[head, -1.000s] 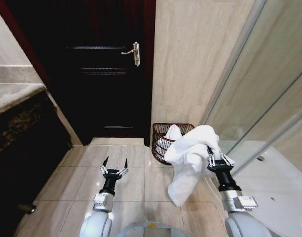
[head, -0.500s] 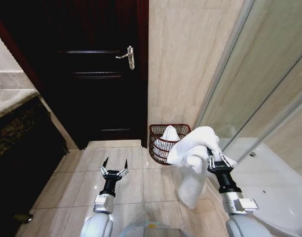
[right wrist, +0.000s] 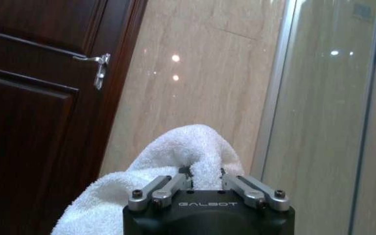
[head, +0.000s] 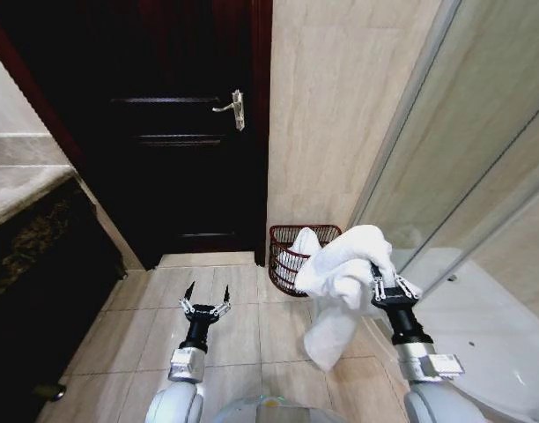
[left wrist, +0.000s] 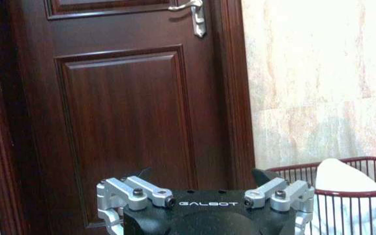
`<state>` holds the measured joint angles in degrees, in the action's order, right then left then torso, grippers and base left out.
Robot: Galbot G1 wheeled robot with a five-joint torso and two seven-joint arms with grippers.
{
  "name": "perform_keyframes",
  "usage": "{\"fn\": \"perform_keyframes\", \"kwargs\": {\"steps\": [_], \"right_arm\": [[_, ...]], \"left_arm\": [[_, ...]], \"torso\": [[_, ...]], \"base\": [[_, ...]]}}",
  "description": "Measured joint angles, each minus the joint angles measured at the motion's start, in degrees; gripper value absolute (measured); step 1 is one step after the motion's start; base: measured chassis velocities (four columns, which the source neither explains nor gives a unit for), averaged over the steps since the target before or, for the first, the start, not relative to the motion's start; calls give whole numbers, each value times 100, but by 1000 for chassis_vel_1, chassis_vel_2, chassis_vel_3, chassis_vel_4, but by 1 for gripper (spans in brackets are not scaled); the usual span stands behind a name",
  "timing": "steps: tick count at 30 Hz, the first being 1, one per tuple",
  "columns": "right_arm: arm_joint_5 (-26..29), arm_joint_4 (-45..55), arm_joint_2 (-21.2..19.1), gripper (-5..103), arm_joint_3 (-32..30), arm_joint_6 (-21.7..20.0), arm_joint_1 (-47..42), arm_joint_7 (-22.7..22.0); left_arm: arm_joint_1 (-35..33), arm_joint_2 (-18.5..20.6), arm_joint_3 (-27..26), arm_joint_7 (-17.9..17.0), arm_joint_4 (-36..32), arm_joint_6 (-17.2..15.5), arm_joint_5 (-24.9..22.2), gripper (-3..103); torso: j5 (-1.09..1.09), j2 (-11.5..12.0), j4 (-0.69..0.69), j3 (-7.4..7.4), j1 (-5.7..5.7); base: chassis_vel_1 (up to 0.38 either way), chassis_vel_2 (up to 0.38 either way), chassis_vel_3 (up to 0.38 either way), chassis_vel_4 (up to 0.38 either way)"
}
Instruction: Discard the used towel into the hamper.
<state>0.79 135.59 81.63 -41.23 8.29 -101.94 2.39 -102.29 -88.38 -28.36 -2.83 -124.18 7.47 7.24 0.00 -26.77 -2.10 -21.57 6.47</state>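
Though beside dark door (head: 173,132), hamper (head: 291,257) towel (head: 344,273)-screened.

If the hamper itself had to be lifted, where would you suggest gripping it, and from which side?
Probably the hamper's top rim on its door-side arc, from above: its ribs taper downward, and the towel in the right gripper hangs over the other side.
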Motion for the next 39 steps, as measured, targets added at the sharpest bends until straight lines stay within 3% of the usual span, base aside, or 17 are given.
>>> {"fn": "perform_keyframes", "kwargs": {"steps": [7, 31, 35, 39], "right_arm": [[29, -15, 48, 14, -4, -1, 19, -20], [-104, 32, 237, 14, 83, -6, 49, -78], [25, 203, 227, 14, 95, -214, 55, -252], [568, 496, 2, 14, 38, -878, 375, -562]], "left_arm": [[46, 64, 12, -36, 125, 300, -91, 100], [184, 203, -49, 0, 284, 358, -289, 100], [195, 184, -29, -17, 287, 358, -388, 100], [145, 170, -71, -173, 197, 334, -534, 100]], "torso": [[-2, -120, 0, -68, 49], [0, -84, -1, -44, 40], [0, -78, 0, -41, 38], [0, -75, 0, -36, 34]], "base": [[0, 0, 0, 0], [-98, 96, 91, -91], [-33, 31, 41, -24], [0, 0, 0, 0]]}}
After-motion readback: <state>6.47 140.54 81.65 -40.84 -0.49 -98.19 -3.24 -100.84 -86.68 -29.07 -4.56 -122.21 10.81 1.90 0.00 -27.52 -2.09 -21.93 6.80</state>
